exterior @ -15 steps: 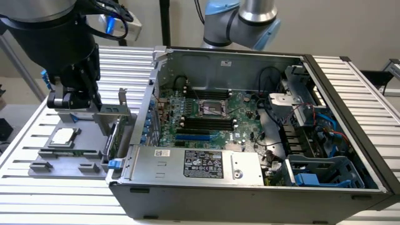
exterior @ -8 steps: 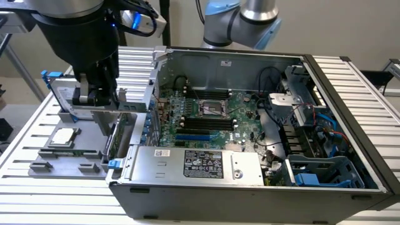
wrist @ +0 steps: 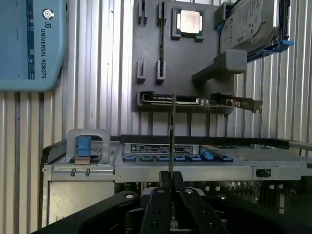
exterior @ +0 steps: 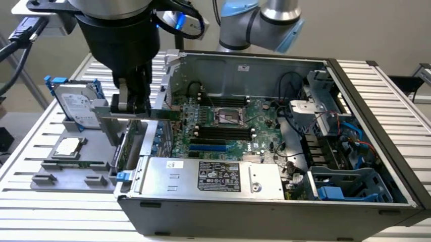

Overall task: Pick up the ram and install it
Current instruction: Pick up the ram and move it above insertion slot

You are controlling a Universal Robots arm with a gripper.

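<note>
The pincer [exterior: 133, 107] is clamped on the ram [exterior: 168, 115], a long, thin green board stick. It is held edge-on, level, in the air just above the open computer case's [exterior: 269, 217] side wall.

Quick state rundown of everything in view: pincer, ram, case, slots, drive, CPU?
pincer: shut on the ram
ram: held on edge in the air, not in a slot
computer case: lying flat, side open
ram slots: look empty
hard drive: upright in the grey tray
CPU: flat on the tray
</note>
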